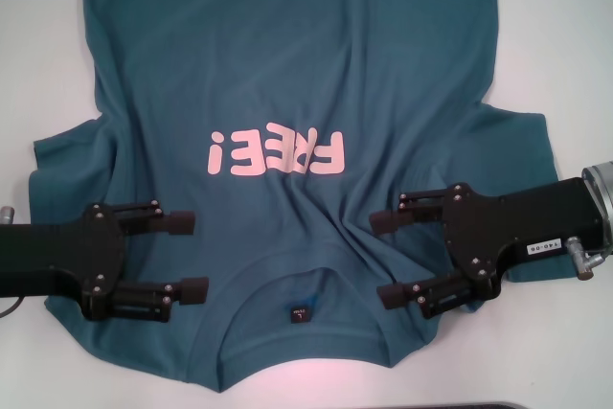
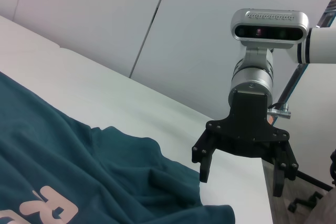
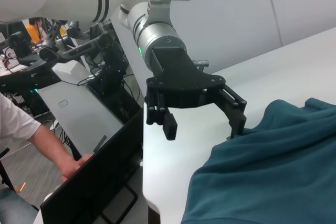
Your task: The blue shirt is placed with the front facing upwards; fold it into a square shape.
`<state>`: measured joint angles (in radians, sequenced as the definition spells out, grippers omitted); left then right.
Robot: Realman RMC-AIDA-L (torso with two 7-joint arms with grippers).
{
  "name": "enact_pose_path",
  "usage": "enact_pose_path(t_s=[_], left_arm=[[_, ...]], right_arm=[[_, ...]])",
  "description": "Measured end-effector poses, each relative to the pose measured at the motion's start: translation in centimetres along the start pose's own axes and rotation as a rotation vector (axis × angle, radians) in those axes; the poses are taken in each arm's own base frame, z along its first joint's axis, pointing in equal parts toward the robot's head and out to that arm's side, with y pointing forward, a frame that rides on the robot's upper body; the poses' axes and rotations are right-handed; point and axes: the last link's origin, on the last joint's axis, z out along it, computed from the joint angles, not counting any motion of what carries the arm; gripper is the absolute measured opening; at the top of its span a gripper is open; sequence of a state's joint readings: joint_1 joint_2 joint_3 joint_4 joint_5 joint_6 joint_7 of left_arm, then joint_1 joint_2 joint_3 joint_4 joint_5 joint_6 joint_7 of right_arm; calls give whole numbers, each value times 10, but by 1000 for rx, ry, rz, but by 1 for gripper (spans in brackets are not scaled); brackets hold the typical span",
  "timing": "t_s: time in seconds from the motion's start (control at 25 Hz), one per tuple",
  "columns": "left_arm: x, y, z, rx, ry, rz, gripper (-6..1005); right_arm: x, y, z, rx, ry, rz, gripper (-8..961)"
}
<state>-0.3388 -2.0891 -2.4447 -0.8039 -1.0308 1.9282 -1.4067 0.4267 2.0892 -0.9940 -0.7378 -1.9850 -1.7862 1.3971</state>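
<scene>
The left gripper [image 1: 187,256] and the right gripper [image 1: 391,258] hover with jaws spread, 1 over each shoulder of the blue shirt [image 1: 306,93], fingertips pointing inward at the collar between them. That mirrored stance looks chosen so both can pinch the shoulder fabric together and carry it over in 1 even fold. The shirt lies front-up on the white table [image 1: 38,26], teal with pink "FREE!" lettering [image 1: 275,152] just beyond the grippers, wrinkled around the neckline and sleeves, not yet folded.

Bright, even overhead light; soft shadows; frames fairly sharp.
</scene>
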Motion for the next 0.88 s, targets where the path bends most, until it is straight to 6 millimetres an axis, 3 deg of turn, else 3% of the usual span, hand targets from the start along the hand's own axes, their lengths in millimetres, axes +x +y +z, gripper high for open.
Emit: enact_pose_path(t_s=[0.6, 0.88], left_arm=[[3, -2, -1, 10, 14, -24, 886], [32, -24, -17, 73, 67, -459, 886]], right_arm=[[-2, -1, 0, 1, -6, -1, 915], [-28, -10, -5, 7, -88, 147, 915]])
